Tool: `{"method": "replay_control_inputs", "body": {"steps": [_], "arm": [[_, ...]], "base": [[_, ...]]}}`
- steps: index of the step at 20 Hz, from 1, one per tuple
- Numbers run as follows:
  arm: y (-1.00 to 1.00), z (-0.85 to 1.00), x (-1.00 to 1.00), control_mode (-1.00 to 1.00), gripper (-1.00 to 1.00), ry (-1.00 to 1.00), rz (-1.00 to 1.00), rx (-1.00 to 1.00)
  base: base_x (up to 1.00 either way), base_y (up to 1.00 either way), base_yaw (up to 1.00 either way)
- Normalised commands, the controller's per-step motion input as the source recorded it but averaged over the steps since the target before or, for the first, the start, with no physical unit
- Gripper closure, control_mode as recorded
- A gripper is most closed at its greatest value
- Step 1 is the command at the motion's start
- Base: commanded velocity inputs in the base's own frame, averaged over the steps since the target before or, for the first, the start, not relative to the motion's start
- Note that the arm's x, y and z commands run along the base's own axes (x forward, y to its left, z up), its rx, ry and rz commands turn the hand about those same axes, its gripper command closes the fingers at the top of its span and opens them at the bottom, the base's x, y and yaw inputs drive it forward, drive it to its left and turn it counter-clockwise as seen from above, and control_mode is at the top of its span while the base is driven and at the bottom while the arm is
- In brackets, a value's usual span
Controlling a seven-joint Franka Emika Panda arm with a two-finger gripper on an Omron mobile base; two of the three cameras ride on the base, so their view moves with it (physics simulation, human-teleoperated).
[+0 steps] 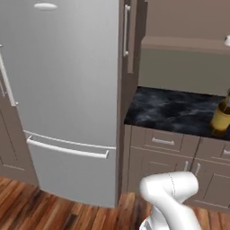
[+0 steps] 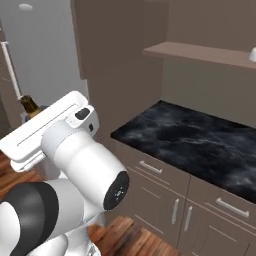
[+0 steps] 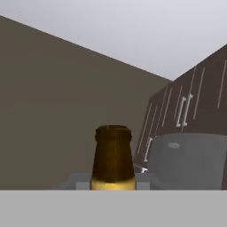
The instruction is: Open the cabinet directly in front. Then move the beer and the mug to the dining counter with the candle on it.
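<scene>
Glass, marble, steel and wood

Glossy amber glass bottle (image 3: 113,157); beside the smooth matt grey fridge (image 1: 67,90), a polished black marble worktop (image 1: 175,110) with white veins, brushed metal handles (image 1: 162,141) below it, and a shiny wooden plank floor (image 1: 40,211).

In the hand view, only the neck and shoulder of the beer (image 3: 113,157) rise above the bottom band, which cuts off its body and label. In the right base view, the robot's hand hides all but the bottle's top (image 2: 30,105), and the fingers are out of sight behind it. A white object at the right edge (image 2: 253,56) on the shelf (image 2: 200,53) is too cropped to identify.
</scene>
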Motion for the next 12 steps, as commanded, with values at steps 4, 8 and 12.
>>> {"method": "replay_control_inputs", "body": {"steps": [4, 8, 12], "arm": [[0.00, 0.00, 0.00, 1.00, 1.00, 0.00, 0.00, 0.00], [0.00, 0.00, 0.00, 1.00, 1.00, 0.00, 0.00, 0.00], [0.00, 0.00, 0.00, 1.00, 1.00, 0.00, 0.00, 0.00]], "base": [[-0.08, 0.08, 0.33], [-0.06, 0.09, 0.34], [-0.09, 0.08, 0.38]]}}
